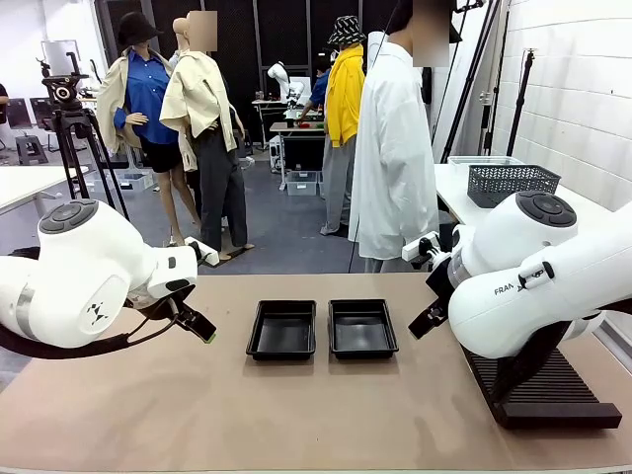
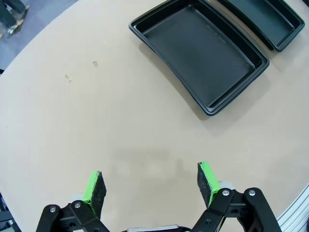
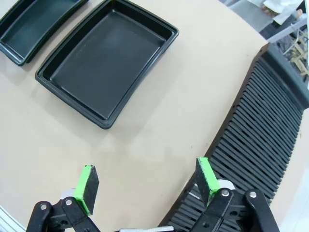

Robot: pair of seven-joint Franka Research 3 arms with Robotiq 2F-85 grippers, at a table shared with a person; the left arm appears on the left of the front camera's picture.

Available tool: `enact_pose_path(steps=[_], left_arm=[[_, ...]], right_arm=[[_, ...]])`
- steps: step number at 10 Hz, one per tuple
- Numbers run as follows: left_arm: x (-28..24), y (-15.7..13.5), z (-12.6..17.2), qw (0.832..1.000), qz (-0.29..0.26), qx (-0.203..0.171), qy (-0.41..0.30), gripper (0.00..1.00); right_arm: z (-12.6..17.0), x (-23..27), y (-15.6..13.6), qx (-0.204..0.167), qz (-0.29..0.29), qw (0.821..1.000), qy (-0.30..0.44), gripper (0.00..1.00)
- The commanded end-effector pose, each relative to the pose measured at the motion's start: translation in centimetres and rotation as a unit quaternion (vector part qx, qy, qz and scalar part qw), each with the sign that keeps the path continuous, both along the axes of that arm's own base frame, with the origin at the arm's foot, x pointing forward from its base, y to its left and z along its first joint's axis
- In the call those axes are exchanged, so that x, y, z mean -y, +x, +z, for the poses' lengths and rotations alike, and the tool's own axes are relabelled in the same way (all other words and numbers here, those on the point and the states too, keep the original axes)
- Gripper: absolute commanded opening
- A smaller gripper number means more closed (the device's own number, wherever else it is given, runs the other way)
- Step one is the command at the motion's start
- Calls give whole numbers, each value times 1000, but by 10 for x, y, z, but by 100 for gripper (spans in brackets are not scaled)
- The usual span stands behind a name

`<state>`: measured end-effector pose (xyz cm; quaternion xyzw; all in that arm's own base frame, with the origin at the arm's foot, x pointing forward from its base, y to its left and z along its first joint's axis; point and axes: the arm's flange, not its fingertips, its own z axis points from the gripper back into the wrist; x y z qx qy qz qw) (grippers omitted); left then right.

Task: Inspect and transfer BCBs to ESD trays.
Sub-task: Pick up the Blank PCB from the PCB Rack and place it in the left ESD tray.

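**Both claws wide over bare table; ESD trays side by side at centre**

- ESD trays: two glossy black trays sit flat at mid-table, long sides parallel, just beside each other with a thin strip of table between them. Left tray (image 1: pixel 282 329), right tray (image 1: pixel 362 327). Their black floors show corner to corner.
- Left gripper (image 1: pixel 193 321): at 9 o'clock of the trays, near the left tray but clear of it. Left wrist view: jaws wide apart, green pads (image 2: pixel 92 191) with only tan table (image 2: pixel 96 121) between them, and the tray at 1 o'clock beyond the fingertips. Holding nothing.
- Right gripper (image 1: pixel 428 318): at 3 o'clock of the trays, near the right tray and apart from it. Right wrist view: jaws wide apart with tabletop between them, the tray at 11 o'clock. Holding nothing.
- Ribbed black rack (image 1: pixel 548 390): at 4 o'clock of the trays, under the right arm. In the right wrist view one finger stands over its near edge.
- Mannequin in a white shirt (image 1: pixel 393 158): at 12 o'clock, far side of the table.
- Writing: "FRAN" in black on the right arm's white shell (image 1: pixel 509 288), the rest cut off by the arm's curve. A small dark logo on the left arm (image 1: pixel 96 314), too small to read.
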<state>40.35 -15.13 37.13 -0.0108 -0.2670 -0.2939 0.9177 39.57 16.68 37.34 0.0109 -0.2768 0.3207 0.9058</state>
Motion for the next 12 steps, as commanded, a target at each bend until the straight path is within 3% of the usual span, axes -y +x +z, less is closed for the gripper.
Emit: enact_pose_path(steps=[1,3,4,5,6,8,10,12], left_arm=[[0,0,0,1000,0,0,0,100],[0,0,0,1000,0,0,0,100],[-7,2,11,1000,12,-14,-2,100],[-20,5,34,998,35,-42,-29,100],[-34,6,54,995,45,-59,-70,100],[-55,10,84,981,118,-91,-126,100],[-87,14,101,956,109,-140,-233,100],[-121,15,96,928,120,-165,-311,100]], right_arm=[[0,0,0,0,0,1000,0,100],[0,0,0,0,0,1000,0,100],[0,0,0,0,0,1000,0,100],[20,5,4,-1,-15,1000,6,100],[39,15,6,-29,2,999,43,100],[80,44,12,-100,9,988,120,100],[101,82,24,-190,7,963,191,100],[104,123,29,-203,-6,952,230,100]])
